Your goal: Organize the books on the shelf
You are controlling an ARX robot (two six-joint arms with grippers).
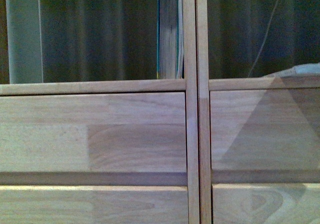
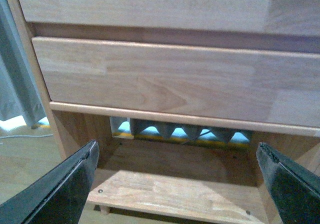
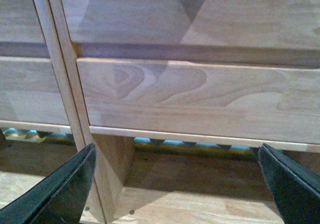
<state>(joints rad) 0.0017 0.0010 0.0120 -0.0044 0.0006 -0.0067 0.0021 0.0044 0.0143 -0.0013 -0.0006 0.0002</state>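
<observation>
The light wood shelf (image 1: 95, 134) fills the front view, with drawer fronts below open compartments. A teal-covered book (image 1: 168, 34) with yellowed pages stands upright against the central divider (image 1: 196, 104) in the left compartment. A pale book (image 1: 300, 70) lies at the right compartment's edge. Neither arm shows in the front view. My left gripper (image 2: 177, 181) is open and empty, facing a low empty compartment under the drawers (image 2: 175, 79). My right gripper (image 3: 177, 181) is open and empty, facing the lower compartment right of the divider (image 3: 65, 99).
A dark pleated curtain (image 1: 100, 34) hangs behind the backless compartments. A thin white cord (image 1: 265, 34) hangs in the right compartment. A pale panel (image 1: 24, 39) stands at the far left. Blue and yellow floor matting (image 2: 180, 136) shows behind the bottom shelf.
</observation>
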